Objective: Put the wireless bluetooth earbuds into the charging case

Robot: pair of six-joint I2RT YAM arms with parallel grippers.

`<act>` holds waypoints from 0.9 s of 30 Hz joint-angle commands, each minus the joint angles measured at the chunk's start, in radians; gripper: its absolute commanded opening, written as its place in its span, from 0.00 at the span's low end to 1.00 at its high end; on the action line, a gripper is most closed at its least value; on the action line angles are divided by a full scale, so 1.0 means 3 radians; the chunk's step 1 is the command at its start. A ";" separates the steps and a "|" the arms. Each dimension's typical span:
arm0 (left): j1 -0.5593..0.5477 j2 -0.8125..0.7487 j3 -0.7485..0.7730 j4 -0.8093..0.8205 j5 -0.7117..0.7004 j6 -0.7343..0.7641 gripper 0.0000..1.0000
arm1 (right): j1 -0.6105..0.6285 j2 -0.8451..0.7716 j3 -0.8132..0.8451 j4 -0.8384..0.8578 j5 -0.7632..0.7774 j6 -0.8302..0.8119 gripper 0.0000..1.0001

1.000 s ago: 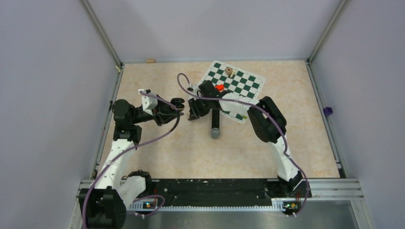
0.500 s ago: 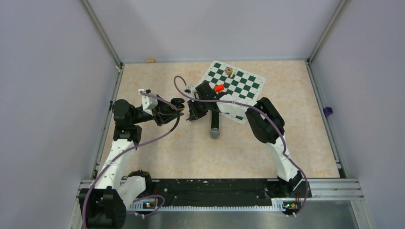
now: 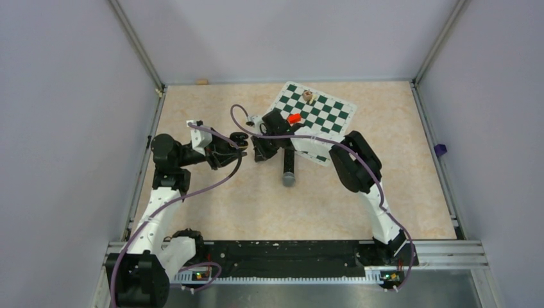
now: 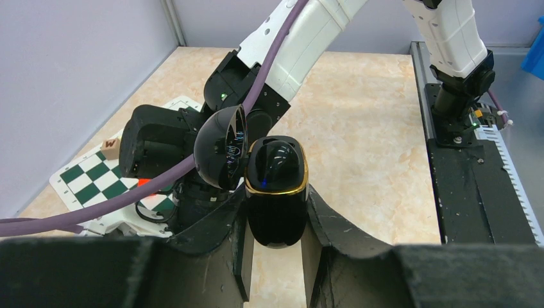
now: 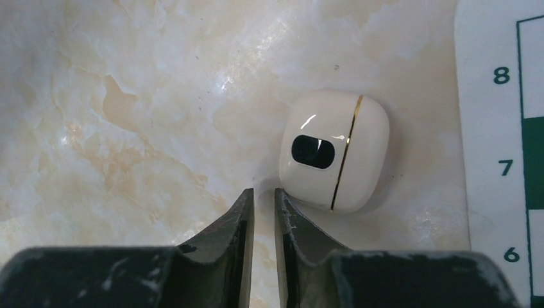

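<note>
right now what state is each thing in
black charging case: lid open, held between left fingers
white case: closed, lying on table, untouched
right fingers: almost shut, nothing seen between them
microphone: lying on table

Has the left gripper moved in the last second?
No. In the top view the left gripper, shut on the black case, keeps the same spot and the same gap from the microphone.

A black microphone (image 3: 290, 169) lies just beside a green-checked mat (image 3: 334, 113) bearing a red piece (image 3: 294, 118).
</note>
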 commanded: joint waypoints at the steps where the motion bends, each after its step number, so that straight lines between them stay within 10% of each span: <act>1: 0.0008 -0.0050 0.0106 0.0148 0.0057 -0.0070 0.00 | 0.0032 -0.0180 0.0276 -0.0138 -0.0262 -0.0103 0.24; 12: 0.0404 -0.0021 0.0579 -0.0723 -0.0163 0.0281 0.00 | 0.0060 0.0476 0.1567 -0.0294 -0.0530 -0.0235 0.71; 27: 0.0736 -0.0062 0.0566 -0.0667 -0.0056 0.0139 0.00 | 0.0378 0.1756 0.3153 0.0199 0.0909 -0.1064 0.83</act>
